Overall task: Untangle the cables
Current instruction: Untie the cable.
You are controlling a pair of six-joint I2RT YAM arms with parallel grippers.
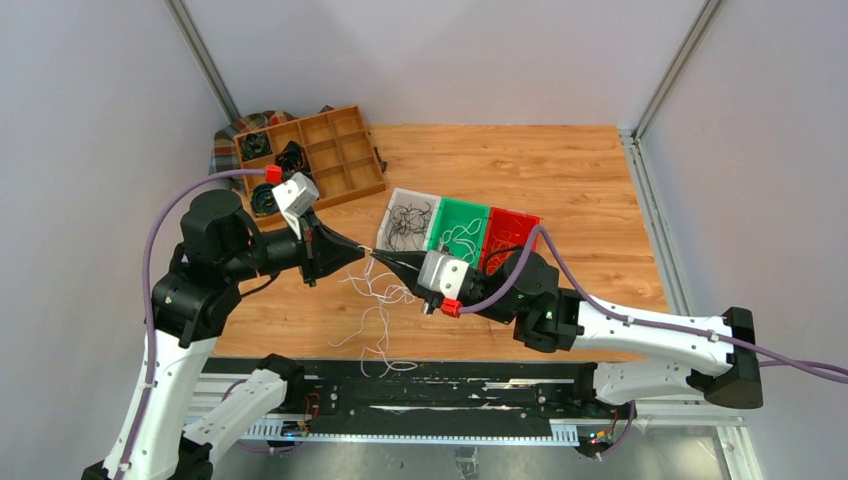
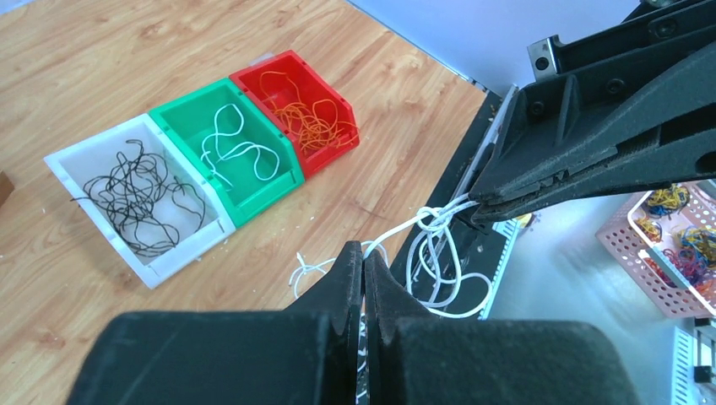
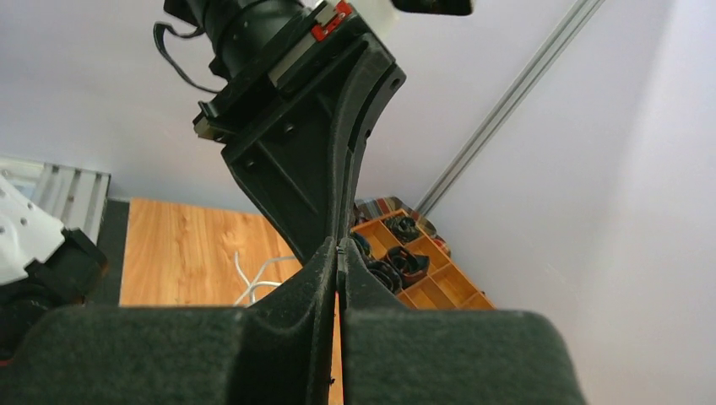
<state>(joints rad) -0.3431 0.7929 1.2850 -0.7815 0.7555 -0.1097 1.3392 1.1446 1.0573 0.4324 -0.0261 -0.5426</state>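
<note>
The black left tool (image 2: 363,253) clamps the thin white knotted cable (image 2: 435,221); the black right tool (image 2: 483,201) pinches its knot above the wooden desk (image 2: 253,34).

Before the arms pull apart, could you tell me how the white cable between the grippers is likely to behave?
Probably very floppy: the white cable hangs in loose loops below the left gripper and right gripper. Likely light, as it is far thinner than a gripper finger. The knot by the right gripper may tighten when pulled.
</note>
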